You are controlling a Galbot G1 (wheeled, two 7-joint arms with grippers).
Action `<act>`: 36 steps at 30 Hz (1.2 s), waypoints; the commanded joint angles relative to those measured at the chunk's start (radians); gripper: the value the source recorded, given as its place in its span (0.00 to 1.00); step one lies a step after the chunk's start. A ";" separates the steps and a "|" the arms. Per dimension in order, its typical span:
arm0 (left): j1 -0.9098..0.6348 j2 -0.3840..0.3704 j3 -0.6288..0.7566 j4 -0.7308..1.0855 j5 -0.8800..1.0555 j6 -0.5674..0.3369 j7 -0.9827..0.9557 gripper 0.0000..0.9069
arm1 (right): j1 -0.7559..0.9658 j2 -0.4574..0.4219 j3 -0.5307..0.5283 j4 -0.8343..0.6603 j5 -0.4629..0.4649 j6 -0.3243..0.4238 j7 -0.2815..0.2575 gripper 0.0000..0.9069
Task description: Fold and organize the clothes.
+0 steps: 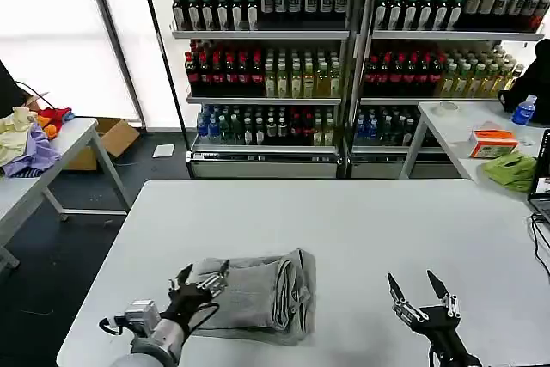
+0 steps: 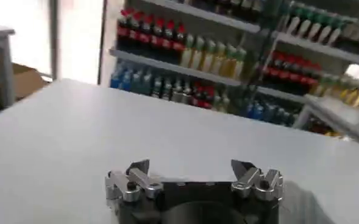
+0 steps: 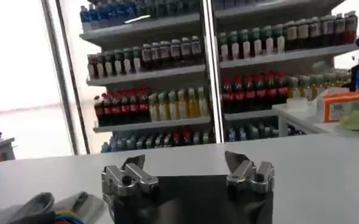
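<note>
A grey shirt (image 1: 262, 294) lies folded into a compact bundle near the front of the white table (image 1: 361, 221). My left gripper (image 1: 202, 279) hovers at the bundle's left edge, fingers spread and holding nothing. In the left wrist view that left gripper (image 2: 191, 169) has only bare tabletop between its fingertips. My right gripper (image 1: 421, 291) stands open over bare table, well to the right of the shirt. The right wrist view shows the right gripper (image 3: 185, 163) empty, with grey folds of the shirt (image 3: 39, 207) off to one side.
Shelves of bottles (image 1: 344, 58) line the back. A side table on the left carries yellow, lilac and red garments (image 1: 30, 139), with a cardboard box (image 1: 112, 137) on the floor beside it. The right-hand table holds a lime-green cloth (image 1: 511, 169), an orange box (image 1: 491, 143) and a blue bottle (image 1: 522, 111).
</note>
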 commanded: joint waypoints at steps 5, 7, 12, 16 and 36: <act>0.049 -0.021 -0.097 0.095 0.140 0.070 0.035 1.00 | -0.005 -0.005 0.012 -0.009 0.006 0.005 0.002 1.00; 0.048 -0.031 -0.077 0.099 0.138 0.070 0.034 1.00 | -0.002 -0.002 0.011 -0.011 0.006 0.005 0.003 1.00; 0.030 -0.055 -0.037 0.096 0.139 0.069 0.037 1.00 | 0.006 -0.001 0.006 -0.009 0.004 0.002 0.004 1.00; 0.009 -0.063 -0.012 0.131 0.145 0.070 0.041 1.00 | 0.004 -0.002 0.005 -0.009 0.003 -0.001 0.004 1.00; 0.018 -0.109 0.051 0.136 0.078 0.040 -0.014 0.04 | 0.001 0.011 0.005 -0.008 -0.001 0.005 0.007 1.00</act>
